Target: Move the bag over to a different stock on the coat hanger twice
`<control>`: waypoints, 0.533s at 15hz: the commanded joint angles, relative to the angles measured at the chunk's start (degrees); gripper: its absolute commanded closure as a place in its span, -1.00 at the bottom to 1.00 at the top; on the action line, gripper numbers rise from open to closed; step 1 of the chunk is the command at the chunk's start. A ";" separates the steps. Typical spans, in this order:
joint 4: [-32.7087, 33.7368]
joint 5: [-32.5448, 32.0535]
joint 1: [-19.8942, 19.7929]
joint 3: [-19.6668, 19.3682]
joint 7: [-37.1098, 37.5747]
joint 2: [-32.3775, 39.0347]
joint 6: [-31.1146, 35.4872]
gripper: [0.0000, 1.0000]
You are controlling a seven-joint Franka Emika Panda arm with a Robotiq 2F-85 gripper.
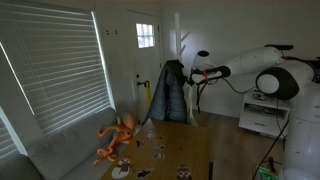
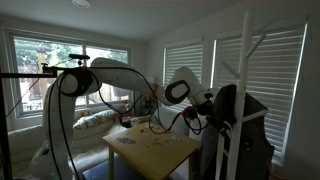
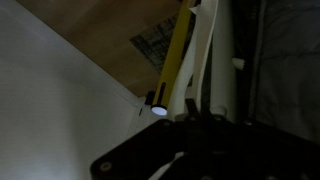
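Note:
The coat hanger is a tall white pole with upward pegs, seen in both exterior views (image 1: pixel 181 45) (image 2: pixel 247 60) and close up in the wrist view (image 3: pixel 206 60). A dark jacket (image 1: pixel 171 92) (image 2: pixel 243 130) hangs on it and fills the right of the wrist view (image 3: pixel 285 60). I cannot tell a bag apart from this dark cloth. My gripper (image 1: pixel 190 73) (image 2: pixel 214 106) is right against the pole at the jacket's upper edge. In the wrist view its dark fingers (image 3: pixel 200 125) lie low in the frame by the pole; whether they hold anything does not show.
A wooden table (image 1: pixel 190 150) (image 2: pixel 175 152) with small items stands in front of the hanger. An orange octopus toy (image 1: pixel 118 135) lies near the sofa. A yellow stick (image 1: pixel 148 100) (image 3: pixel 178 50) leans beside the pole. A white cabinet (image 1: pixel 262 118) stands under the arm.

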 commanded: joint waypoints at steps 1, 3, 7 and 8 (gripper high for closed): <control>-2.90 -4.77 0.85 -1.02 2.56 -4.59 -0.55 0.98; -3.41 -6.65 0.57 -1.12 2.92 -5.79 -0.75 0.98; -3.87 -10.09 -0.39 -1.63 2.39 -7.93 0.86 0.98; -3.94 -10.13 -0.72 -1.69 1.23 -8.42 0.81 0.98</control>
